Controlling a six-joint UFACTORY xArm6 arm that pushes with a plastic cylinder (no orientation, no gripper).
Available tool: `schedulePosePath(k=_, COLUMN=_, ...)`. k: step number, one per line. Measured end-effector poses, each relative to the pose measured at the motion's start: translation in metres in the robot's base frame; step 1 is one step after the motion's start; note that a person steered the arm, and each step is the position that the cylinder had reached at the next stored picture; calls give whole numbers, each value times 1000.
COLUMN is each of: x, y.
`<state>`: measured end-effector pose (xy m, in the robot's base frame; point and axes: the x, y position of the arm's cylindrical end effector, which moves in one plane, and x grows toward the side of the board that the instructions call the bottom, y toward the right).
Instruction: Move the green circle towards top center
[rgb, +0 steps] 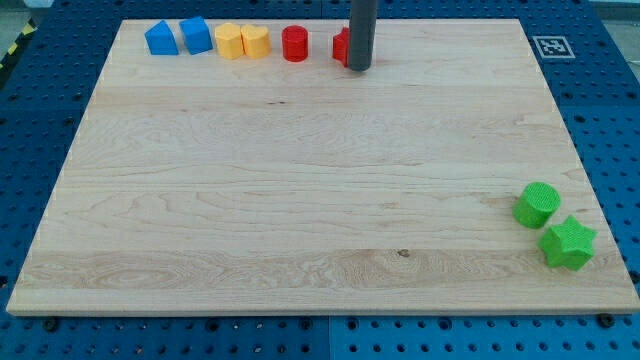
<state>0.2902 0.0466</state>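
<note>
One target: green circle (537, 204) is sitting at the bench's (300, 200) lower right, touching the green star (568, 243).
Tip: my tip (359, 68) is resting far off, beside the red block (342, 45).
Jaws: none; nothing held.
Handling: probably light, rigid, slides easily; push its lower-right side.

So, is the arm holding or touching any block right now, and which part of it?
Nothing is held. My tip sits at the view's top, right beside the partly hidden red block; contact cannot be told. The green circle lies far off, untouched.
</note>
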Motion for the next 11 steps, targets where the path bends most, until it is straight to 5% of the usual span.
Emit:
schedulePosePath(k=2, x=0, y=-12)
schedulePosePath(k=3, x=36, y=-12)
schedulePosePath(k=5, x=204, y=10)
schedulePosePath(k=7, x=312, y=180)
schedulePosePath(k=11, x=308, y=207)
